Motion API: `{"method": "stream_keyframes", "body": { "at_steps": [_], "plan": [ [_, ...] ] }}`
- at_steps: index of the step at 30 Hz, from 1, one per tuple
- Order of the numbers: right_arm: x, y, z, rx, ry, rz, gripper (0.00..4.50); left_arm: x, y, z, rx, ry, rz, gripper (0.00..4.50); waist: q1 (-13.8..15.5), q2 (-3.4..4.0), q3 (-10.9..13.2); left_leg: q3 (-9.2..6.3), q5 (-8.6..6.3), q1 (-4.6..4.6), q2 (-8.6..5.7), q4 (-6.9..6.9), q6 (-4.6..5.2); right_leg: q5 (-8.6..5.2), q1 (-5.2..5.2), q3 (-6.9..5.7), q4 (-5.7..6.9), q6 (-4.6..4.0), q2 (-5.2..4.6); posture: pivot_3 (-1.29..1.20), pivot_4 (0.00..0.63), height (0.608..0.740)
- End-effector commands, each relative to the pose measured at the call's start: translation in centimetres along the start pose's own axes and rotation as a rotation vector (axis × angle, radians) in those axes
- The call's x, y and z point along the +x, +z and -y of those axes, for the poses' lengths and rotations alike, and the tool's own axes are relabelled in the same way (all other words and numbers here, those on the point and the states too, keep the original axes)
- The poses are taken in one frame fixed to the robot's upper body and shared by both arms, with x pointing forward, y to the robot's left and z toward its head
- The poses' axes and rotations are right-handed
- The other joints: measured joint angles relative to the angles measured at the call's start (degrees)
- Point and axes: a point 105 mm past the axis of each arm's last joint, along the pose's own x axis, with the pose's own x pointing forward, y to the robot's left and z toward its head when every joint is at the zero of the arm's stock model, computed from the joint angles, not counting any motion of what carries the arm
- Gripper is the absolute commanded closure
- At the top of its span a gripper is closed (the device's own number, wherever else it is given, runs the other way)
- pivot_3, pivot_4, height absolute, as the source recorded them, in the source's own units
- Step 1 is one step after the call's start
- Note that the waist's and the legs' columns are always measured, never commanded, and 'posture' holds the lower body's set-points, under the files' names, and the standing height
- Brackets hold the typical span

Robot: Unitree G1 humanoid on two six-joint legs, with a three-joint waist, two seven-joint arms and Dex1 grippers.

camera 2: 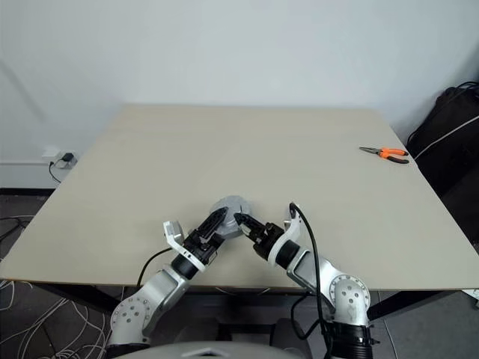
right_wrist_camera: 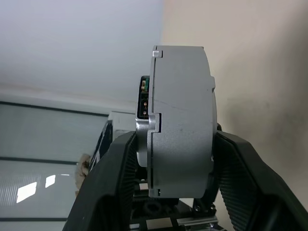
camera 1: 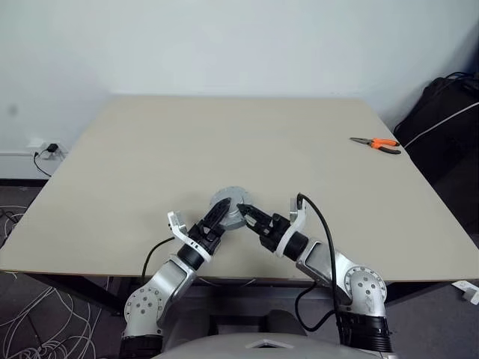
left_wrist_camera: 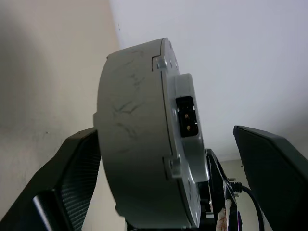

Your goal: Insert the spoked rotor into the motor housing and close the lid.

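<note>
- Motor housing (camera 1: 227, 204): round grey metal body, scuffed on its curved wall, held flat above the near part of the tabletop (camera 1: 224, 142), between the two pincers. Flat face with a small dark socket of two contacts, seen in the left wrist view (left_wrist_camera: 186, 117).
- Lid, spoked rotor: cannot tell apart from the closed grey body.
- Right pincer (right_wrist_camera: 173, 168): clamped on the motor housing, one ribbed black finger (right_wrist_camera: 120, 178) against each flat face; reaching in from the right in the head views (camera 2: 241, 221).
- Left pincer (left_wrist_camera: 168, 159): spread wide around the motor housing; one finger (left_wrist_camera: 77, 168) touching or just beside the curved wall, the other (left_wrist_camera: 269, 168) standing apart from the socket face. No grip. Reaching in from the left in the head views (camera 1: 221, 212).
- Pliers (camera 1: 376, 143): orange handles, lying at the far right of the tabletop, well apart from the pincers.
- Black bag (camera 1: 445, 120): on the floor beyond the right edge of the tabletop.
</note>
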Motion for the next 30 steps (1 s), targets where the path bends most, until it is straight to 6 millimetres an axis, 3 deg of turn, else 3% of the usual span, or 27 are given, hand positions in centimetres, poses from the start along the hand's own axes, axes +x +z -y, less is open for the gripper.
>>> {"method": "stream_keyframes", "body": {
  "at_steps": [1,4,10,17,21,27,30],
  "plan": [
    [-0.2,0.6,-2.7,-0.032,0.105,0.031,2.38,1.6,-1.7,1.7,-0.107,-0.095,0.016,1.24,0.0,-0.01,0.01,0.0,0.0,0.0,0.0,0.0,0.0,0.0,0.0,0.0,0.0,0.0,0.0,0.0,0.0,0.74],
    [-0.3,0.7,-2.5,-0.044,0.09,0.038,2.38,1.5,-1.7,1.7,-0.105,-0.092,0.017,2.14,0.01,-0.04,0.02,0.0,0.0,0.0,0.01,0.0,0.0,0.0,0.0,-0.01,0.01,0.0,0.01,0.0,0.0,0.74],
    [-0.6,1.0,-2.3,-0.097,0.072,0.067,2.38,1.4,-1.2,1.8,-0.091,-0.089,0.039,2.2,0.01,-0.08,0.04,0.02,0.0,0.01,0.01,0.03,0.0,0.0,0.02,0.0,0.0,0.0,0.03,0.0,0.0,0.74],
    [-1.1,1.1,-2.3,-0.111,0.077,0.065,0.07,1.5,-0.5,1.8,-0.057,-0.08,0.071,2.35,0.05,-0.13,0.07,0.02,0.0,0.03,0.01,0.04,0.0,0.0,0.04,0.0,0.01,0.0,0.04,0.0,0.0,0.74],
    [-1.9,1.4,-1.6,-0.178,0.013,0.056,0.0,1.6,1.1,1.4,-0.001,-0.049,0.13,2.36,0.11,-0.14,0.07,0.02,0.0,0.03,0.02,0.04,0.0,0.0,0.05,0.0,0.0,0.0,0.04,0.0,0.0,0.74],
    [-3.4,2.9,2.2,-0.684,-0.325,0.079,0.0,2.6,6.0,0.8,0.117,0.053,0.314,2.37,0.77,-0.25,0.14,0.04,0.0,0.02,0.01,0.18,0.0,0.01,0.08,-0.02,0.03,0.01,0.09,0.0,0.0,0.74],
    [-3.7,3.0,2.9,-0.877,-0.381,0.088,0.0,3.2,7.8,1.0,0.143,0.06,0.367,2.38,1.13,-0.3,0.14,0.04,0.0,-0.01,0.04,0.34,0.01,0.03,0.11,-0.01,0.07,0.03,0.44,0.0,0.0,0.74]
  ]
}}
